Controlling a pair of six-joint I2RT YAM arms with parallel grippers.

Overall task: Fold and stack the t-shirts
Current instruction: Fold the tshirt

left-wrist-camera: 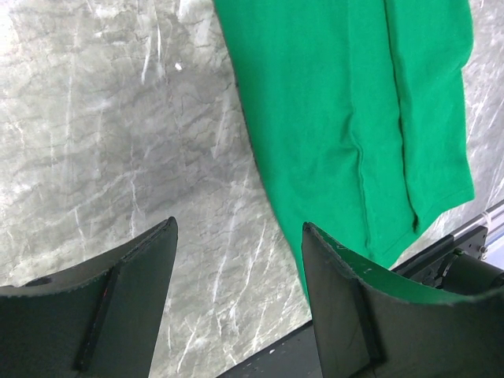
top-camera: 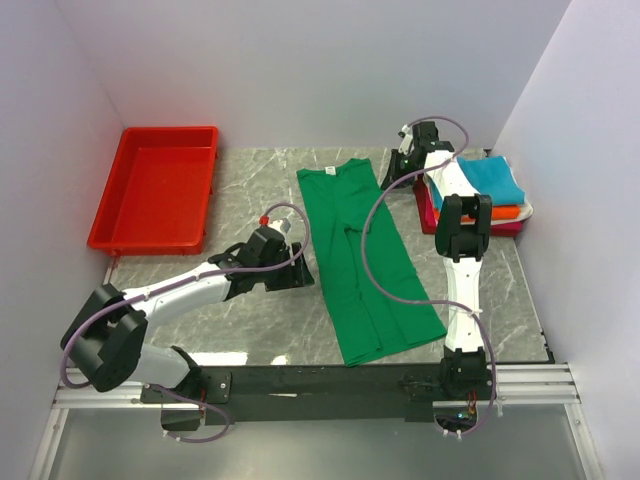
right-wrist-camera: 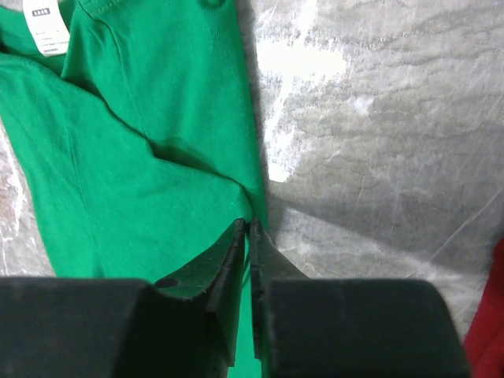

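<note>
The bright green t-shirt point(top-camera: 365, 260) lies on the table, folded lengthwise into a long strip, neck at the far end. My right gripper point(top-camera: 396, 172) is shut on the shirt's right edge near the far end; the right wrist view shows the jaws point(right-wrist-camera: 246, 224) pinching the green cloth point(right-wrist-camera: 157, 142), with the white neck label point(right-wrist-camera: 43, 27) at top left. My left gripper point(top-camera: 298, 276) is open and empty over bare table, just left of the shirt's left edge point(left-wrist-camera: 346, 118); its fingers point(left-wrist-camera: 142, 268) hold nothing. A folded stack with teal on top point(top-camera: 492, 178) sits at far right.
A red plastic tray point(top-camera: 155, 190) stands at the far left. The stack shows orange point(top-camera: 507, 212) and red point(top-camera: 430, 215) layers below the teal. The black front rail point(top-camera: 330, 380) runs along the near edge. White walls enclose the table.
</note>
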